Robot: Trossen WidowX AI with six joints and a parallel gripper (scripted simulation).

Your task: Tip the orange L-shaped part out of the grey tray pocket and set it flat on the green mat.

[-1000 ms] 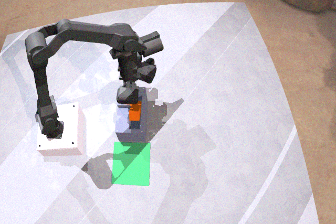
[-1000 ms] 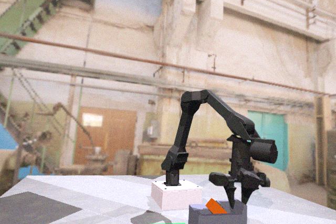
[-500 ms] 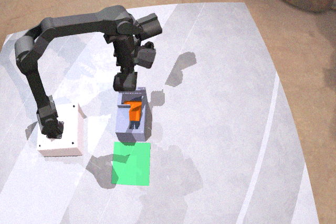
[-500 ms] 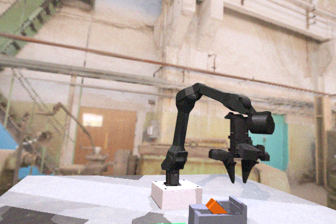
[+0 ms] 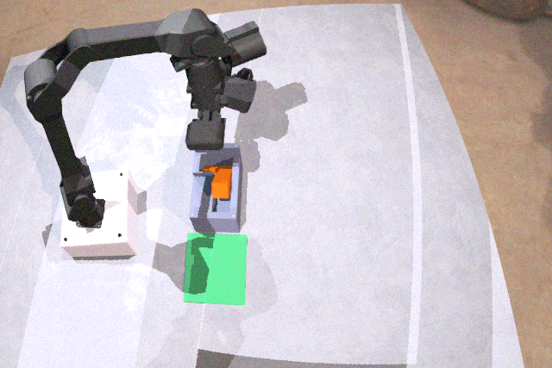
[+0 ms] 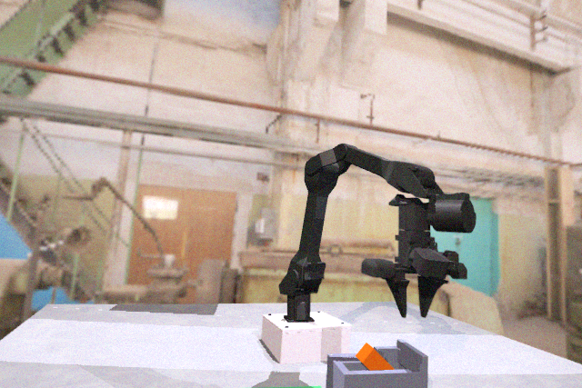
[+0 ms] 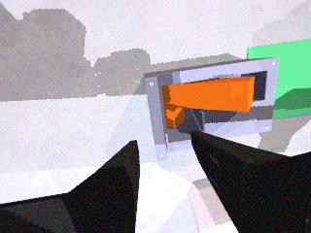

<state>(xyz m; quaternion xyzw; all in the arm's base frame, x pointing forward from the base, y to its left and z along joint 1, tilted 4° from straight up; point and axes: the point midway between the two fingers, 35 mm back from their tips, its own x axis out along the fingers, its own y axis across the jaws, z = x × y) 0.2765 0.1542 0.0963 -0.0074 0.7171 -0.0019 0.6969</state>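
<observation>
Tipping looks done: orange part (image 5: 221, 184) (image 6: 373, 357) (image 7: 211, 94) leans in the grey tray (image 5: 241, 212) (image 6: 376, 380) (image 7: 155, 104), plain end raised toward the mat side, L-shaped end low. End effector (image 5: 205, 134) (image 6: 413, 315) (image 7: 164, 142) hangs above the tray, fingers part-way apart, nothing between them. Left to do: pinch the raised end, lift out, lay flat top side up on the green mat (image 5: 225, 265) (image 6: 303, 386) (image 7: 287, 73), let go. Probably near halfway.
</observation>
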